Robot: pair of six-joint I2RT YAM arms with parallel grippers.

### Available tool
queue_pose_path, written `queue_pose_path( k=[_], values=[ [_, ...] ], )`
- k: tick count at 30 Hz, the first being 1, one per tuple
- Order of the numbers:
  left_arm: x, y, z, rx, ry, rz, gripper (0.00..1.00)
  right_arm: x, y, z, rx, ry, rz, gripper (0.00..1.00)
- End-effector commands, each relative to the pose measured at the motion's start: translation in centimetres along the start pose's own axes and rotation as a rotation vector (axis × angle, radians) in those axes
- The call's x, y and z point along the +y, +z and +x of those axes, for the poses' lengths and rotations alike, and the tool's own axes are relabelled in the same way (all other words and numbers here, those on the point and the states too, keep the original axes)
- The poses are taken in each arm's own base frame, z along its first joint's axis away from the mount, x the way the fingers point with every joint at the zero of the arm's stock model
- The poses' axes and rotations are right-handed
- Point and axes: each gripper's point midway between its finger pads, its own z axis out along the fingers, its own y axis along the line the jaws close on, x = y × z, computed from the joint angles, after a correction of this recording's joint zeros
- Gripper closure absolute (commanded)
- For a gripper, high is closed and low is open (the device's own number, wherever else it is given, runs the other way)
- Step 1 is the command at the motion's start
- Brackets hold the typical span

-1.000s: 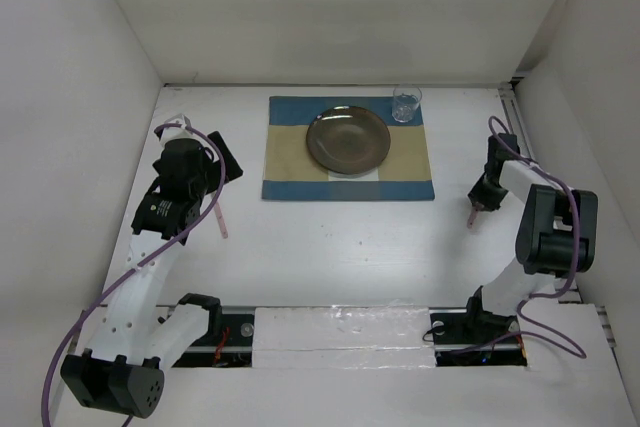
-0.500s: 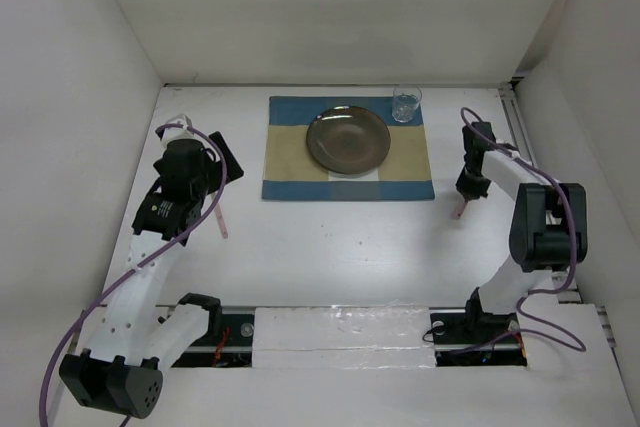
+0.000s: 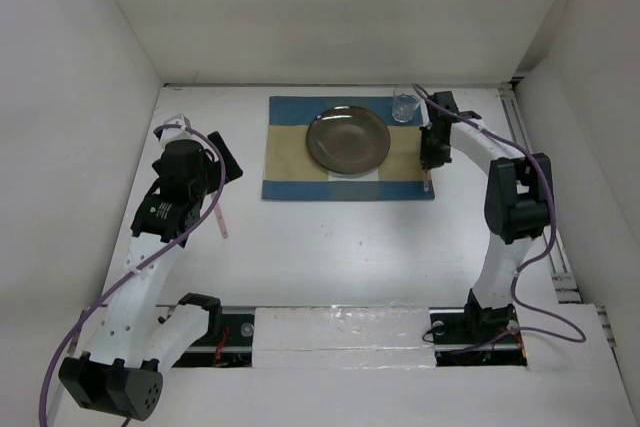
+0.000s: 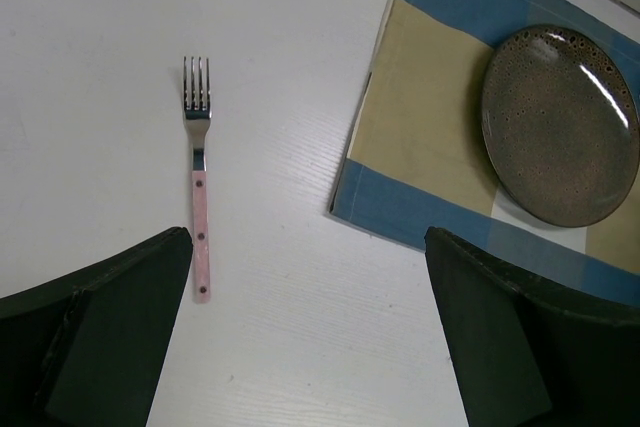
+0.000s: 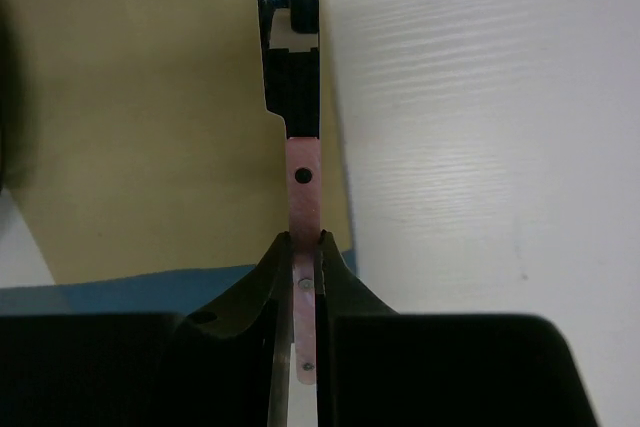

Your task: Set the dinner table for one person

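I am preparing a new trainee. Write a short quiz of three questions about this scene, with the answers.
1. True or false: the plate rests on the placemat.
2. Which arm's gripper is shut on the pink-handled utensil? A) left B) right
3. Fill in: the fork lies on the bare ____, left of the placemat.

Key
1. True.
2. B, the right gripper.
3. dinner table.
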Motion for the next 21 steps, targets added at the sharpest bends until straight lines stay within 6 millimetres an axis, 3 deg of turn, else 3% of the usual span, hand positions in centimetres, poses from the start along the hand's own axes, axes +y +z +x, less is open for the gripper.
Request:
queue_pose_path(
  k=[1,8,21],
  values=[
    [-0.5,-0.4,-1.5,-0.051,-0.011,0.016,0.00,3.5,-1.6,-2.0,-0.050,-0.106,-0.102,1.00],
    [-0.5,0.0,-1.2,-0.034,-0.005,0.007,0.00,4.9,-0.3,-2.5,-0.034,-0.127,-0.138,1.00],
    [-0.3,0.3,-1.1,-0.031,-0.003,-0.006,0.00,5.3,2.3,-1.9,0.011,-0.132,-0.136,1.00]
  ],
)
